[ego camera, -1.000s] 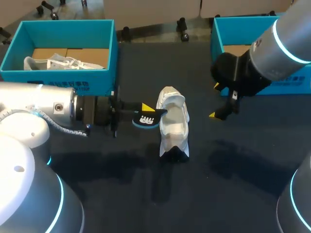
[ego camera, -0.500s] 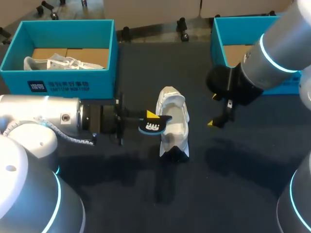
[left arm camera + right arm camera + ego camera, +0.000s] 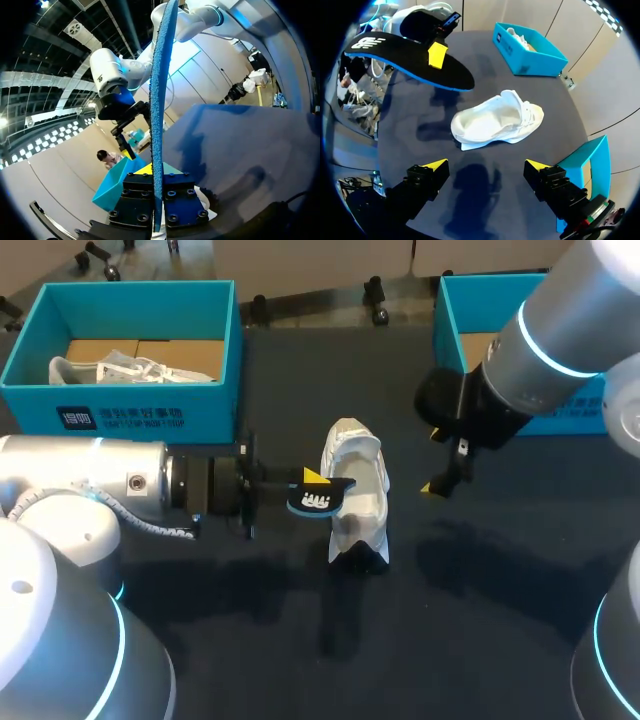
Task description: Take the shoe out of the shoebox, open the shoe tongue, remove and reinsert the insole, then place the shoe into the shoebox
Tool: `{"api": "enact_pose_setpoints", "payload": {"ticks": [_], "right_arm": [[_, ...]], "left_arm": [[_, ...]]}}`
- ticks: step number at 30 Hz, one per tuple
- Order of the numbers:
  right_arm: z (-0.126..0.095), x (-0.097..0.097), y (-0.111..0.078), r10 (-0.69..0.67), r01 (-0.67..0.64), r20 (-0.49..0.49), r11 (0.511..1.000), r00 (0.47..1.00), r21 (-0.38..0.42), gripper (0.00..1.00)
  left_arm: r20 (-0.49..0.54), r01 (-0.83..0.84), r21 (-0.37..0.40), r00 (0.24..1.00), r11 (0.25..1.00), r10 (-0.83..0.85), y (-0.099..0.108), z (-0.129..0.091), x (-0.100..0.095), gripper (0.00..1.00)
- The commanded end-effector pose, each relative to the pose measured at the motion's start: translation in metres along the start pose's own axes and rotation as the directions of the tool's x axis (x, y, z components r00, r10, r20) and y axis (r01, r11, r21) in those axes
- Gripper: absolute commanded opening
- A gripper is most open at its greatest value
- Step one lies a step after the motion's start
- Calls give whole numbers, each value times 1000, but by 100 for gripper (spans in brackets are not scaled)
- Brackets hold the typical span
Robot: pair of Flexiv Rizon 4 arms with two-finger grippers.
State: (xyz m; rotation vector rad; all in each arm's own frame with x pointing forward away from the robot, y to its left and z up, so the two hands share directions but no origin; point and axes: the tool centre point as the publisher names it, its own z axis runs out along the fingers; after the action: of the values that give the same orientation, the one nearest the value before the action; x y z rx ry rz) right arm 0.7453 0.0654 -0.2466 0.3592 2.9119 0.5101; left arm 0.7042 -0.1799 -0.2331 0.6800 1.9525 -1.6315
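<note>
A white shoe (image 3: 358, 492) lies mid-table with its opening facing up; the right wrist view shows the shoe (image 3: 495, 120) ahead of my fingers. My left gripper (image 3: 316, 480) is shut on the insole (image 3: 312, 501), black on top and blue underneath, held steeply tilted just left of the shoe. The left wrist view shows the insole (image 3: 158, 115) edge-on between that gripper's (image 3: 155, 172) fingers. In the right wrist view the insole (image 3: 410, 60) hovers beyond the shoe. My right gripper (image 3: 432, 462) hangs open and holds nothing, right of the shoe and above the table. The right gripper's (image 3: 485, 167) yellow tips stand wide apart.
A blue shoebox (image 3: 150, 418) at the back left holds another white shoe (image 3: 115, 370). A second blue shoebox (image 3: 452, 315) stands at the back right, partly behind my right arm. Bare dark tabletop lies in front of the shoe.
My left gripper carried the insole a little to the right, closer to the shoe. My right arm moved down a little, its fingers still open.
</note>
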Motion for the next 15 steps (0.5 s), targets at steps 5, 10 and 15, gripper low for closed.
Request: {"api": "enact_pose_setpoints", "payload": {"ticks": [5,10,15], "right_arm": [[7,-1,-6,-36,35,16,999,999,16,100],[22,-10,-15,-130,129,43,991,991,25,100],[39,-26,-18,-180,180,65,984,981,3,100]], "left_arm": [[-12,49,19,999,999,-49,1,2,0,0],[-18,71,37,997,997,-70,1,9,1,0],[-26,100,37,995,994,-99,9,19,4,0]]}}
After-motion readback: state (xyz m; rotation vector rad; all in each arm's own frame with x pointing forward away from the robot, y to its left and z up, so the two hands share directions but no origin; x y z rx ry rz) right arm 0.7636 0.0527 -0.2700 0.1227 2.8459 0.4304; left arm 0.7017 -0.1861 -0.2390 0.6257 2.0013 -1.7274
